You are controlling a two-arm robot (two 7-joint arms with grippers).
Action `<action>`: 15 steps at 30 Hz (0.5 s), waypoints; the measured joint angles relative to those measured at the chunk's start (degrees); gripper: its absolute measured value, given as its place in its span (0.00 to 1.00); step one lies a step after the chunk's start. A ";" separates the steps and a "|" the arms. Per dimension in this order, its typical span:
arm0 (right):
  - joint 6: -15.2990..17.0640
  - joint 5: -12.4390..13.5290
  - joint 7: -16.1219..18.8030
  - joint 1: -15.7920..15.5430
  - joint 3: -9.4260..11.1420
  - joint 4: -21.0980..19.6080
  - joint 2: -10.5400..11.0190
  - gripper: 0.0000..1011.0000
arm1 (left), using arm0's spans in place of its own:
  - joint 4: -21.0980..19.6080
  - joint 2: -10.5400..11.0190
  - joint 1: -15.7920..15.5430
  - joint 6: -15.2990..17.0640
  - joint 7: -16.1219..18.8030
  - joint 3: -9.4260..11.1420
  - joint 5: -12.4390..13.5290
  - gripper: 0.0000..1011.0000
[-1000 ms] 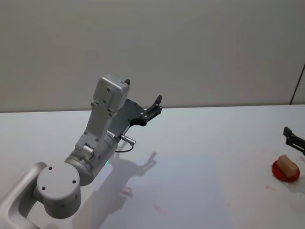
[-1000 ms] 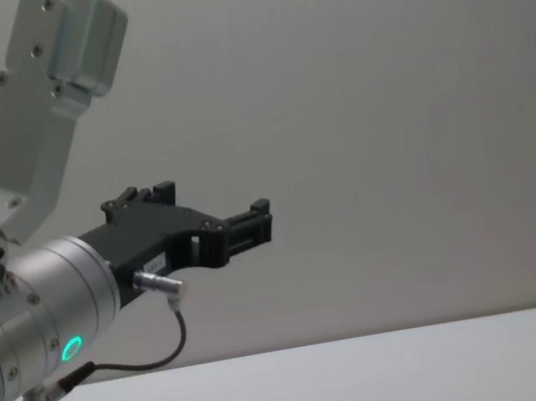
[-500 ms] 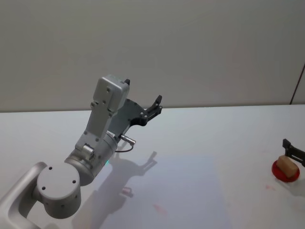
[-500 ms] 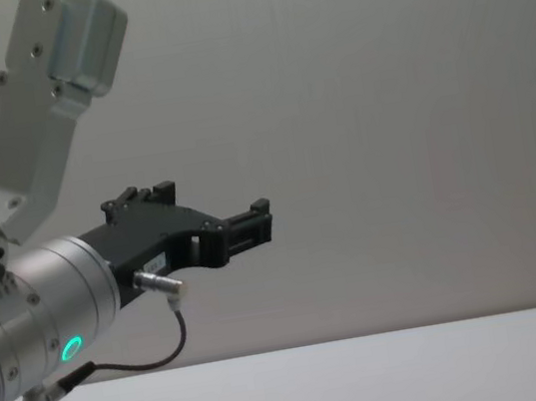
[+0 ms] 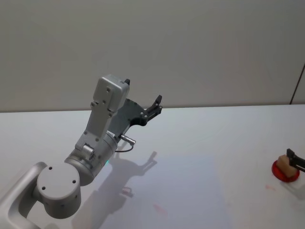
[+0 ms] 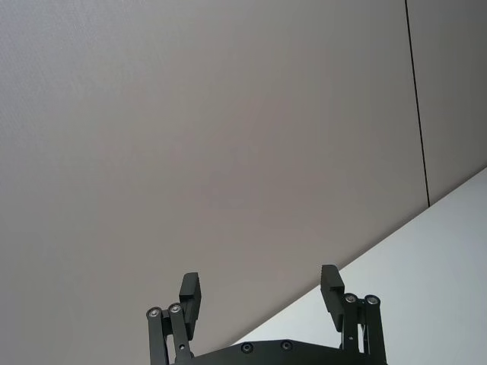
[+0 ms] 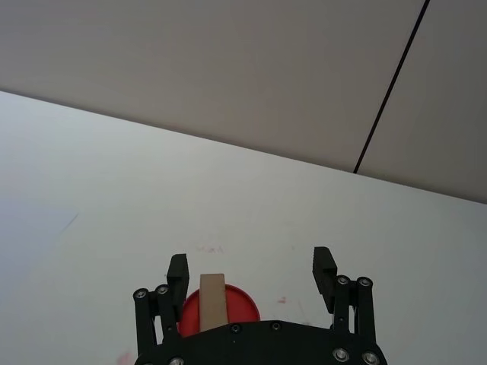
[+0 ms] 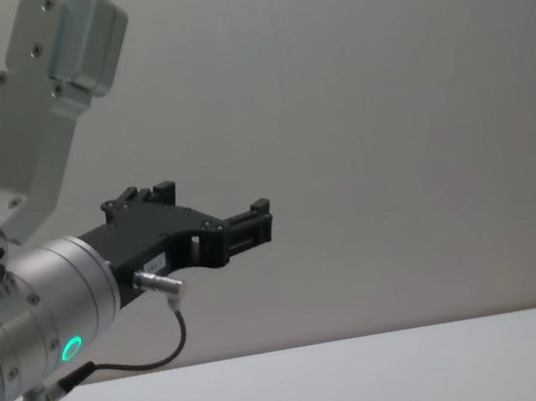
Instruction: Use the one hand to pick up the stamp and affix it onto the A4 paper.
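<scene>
Pale plain wall [image 5: 190,47] behind, white tabletop [image 5: 200,138] in front, as seen from the head. Left hand [image 5: 156,105] held high above the tabletop's left half, fingers spread and gripping nothing, aimed toward the wall. Throws a shadow [image 5: 143,164] on the surface beneath. Near the middle front, a faintly paler sheet lying flat, apparently the A4 paper [image 5: 190,191], well apart from both hands. At the far right edge, a wooden stamp [image 5: 284,164] upright on a round red pad [image 5: 281,174]. Right hand [image 5: 295,160] down beside it, one dark finger just next to the block.

From the left wrist: left hand [image 6: 259,275] wide open, both fingertips outlined against the wall [image 6: 190,137], nothing between them. Beyond, a wedge of tabletop [image 6: 426,266].

From the right wrist: right hand [image 7: 251,262] open and low over the tabletop [image 7: 152,182], fingers on either side of the stamp [image 7: 212,300]. Stands upright on the red pad [image 7: 242,310], nearer one finger than the other, with a sliver of red between block and nearer finger, so no grip on it. Farther back, the wall [image 7: 190,53] with a dark slanting seam [image 7: 392,84].

From the chest: left hand [image 8: 259,224] seen side-on, well above the strip of tabletop [image 8: 396,378], pointing across the wall [image 8: 413,88]. Cannot tell the finger gap from this side. Green light [image 8: 70,348] glowing on the silver wrist behind it, thin dark cable [image 8: 160,358] looping underneath.
</scene>
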 joint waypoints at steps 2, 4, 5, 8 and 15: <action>0.09 -0.19 0.03 -0.13 0.02 0.09 0.04 0.99 | 0.00 0.00 0.00 0.00 0.00 0.00 0.00 0.99; 0.14 -0.33 0.07 -0.16 0.02 0.17 0.04 0.99 | 0.00 0.00 0.00 0.00 0.00 0.00 0.00 0.99; 0.17 -0.44 0.13 -0.18 0.02 0.27 0.04 0.99 | 0.00 0.00 0.00 0.00 0.00 0.00 0.00 0.99; 0.30 -0.68 0.29 -0.18 -0.08 0.46 -0.05 0.99 | 0.00 0.00 0.00 0.00 0.00 0.00 0.00 0.99; 0.77 -1.05 0.74 -0.11 -0.46 0.80 -0.45 0.99 | 0.00 0.00 0.00 0.00 0.00 0.00 0.00 0.99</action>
